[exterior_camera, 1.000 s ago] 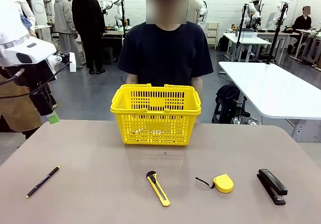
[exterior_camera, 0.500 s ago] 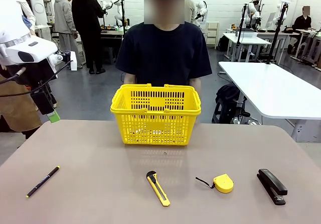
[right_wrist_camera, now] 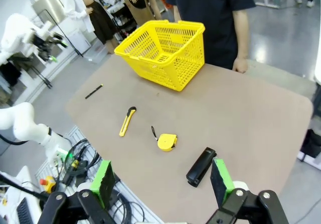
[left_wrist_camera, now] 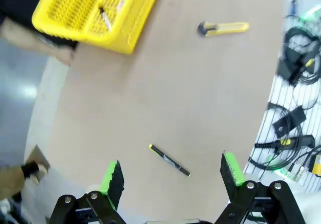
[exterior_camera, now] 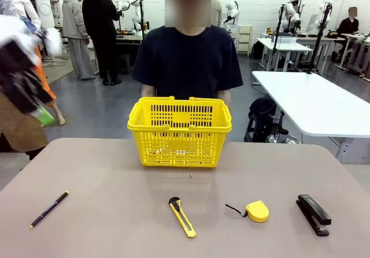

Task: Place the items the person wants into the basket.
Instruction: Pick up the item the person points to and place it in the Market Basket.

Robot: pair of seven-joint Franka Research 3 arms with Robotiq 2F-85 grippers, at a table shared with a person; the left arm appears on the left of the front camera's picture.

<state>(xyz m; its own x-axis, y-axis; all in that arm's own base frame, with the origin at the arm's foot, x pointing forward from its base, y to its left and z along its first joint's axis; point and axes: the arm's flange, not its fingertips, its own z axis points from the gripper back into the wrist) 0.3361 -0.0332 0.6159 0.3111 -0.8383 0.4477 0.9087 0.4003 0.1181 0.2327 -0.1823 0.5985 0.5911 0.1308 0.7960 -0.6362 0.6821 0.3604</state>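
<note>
Over the last second the left arm has swung from a steady hover at the worktop's (exterior_camera: 115, 171) left edge into a fast move, smearing into a blur in the front view. Everything lying on the worktop has stayed put. The left tool (left_wrist_camera: 172, 169) has its jaws spread wide and holds nothing. Its wrist camera looks down at the thin black pen (left_wrist_camera: 169, 159), which lies flat on the bare surface between the two green pads as seen from above, well apart from the yellow basket (exterior_camera: 180, 132). Yet the arm is rising and moving off to the left, not lining up on the pen. The marker (left_wrist_camera: 105, 18) already lies inside the basket, in front of the person (exterior_camera: 188, 61). The tape measure (exterior_camera: 256, 210) sits on the near side, between the box cutter (exterior_camera: 182, 217) and the stapler (exterior_camera: 314, 214). The right tool (right_wrist_camera: 161, 176) hangs high over that end, also fully spread and empty. By this reading one item is done and four remain.
</note>
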